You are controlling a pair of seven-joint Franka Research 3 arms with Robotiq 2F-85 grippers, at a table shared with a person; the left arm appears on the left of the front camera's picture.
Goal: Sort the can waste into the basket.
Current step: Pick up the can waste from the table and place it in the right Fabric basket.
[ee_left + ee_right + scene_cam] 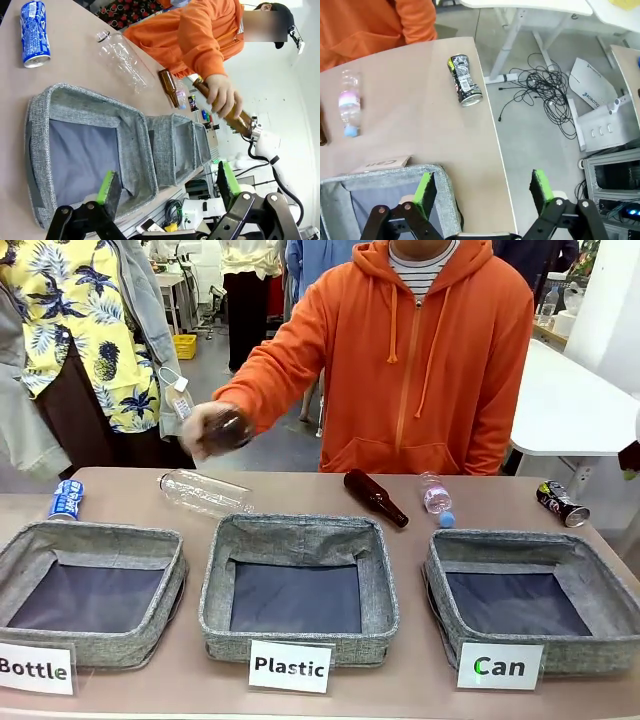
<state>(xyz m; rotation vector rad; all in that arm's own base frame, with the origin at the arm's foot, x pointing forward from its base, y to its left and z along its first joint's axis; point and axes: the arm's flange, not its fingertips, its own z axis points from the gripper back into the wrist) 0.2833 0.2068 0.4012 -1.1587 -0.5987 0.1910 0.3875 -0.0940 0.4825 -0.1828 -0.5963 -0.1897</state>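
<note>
Lying sideways near the table's right edge, beyond the Can basket, the dark can (likely light, thin-walled, slippery) suits a grip across its body. The blue can lies far left. The left gripper and right gripper are spread wide, empty.

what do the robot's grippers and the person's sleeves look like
The left gripper and right gripper each have black linked fingers with bolted joints and bright green pads. The person wears an orange zip hoodie with long sleeves and drawstrings over a striped top.
</note>
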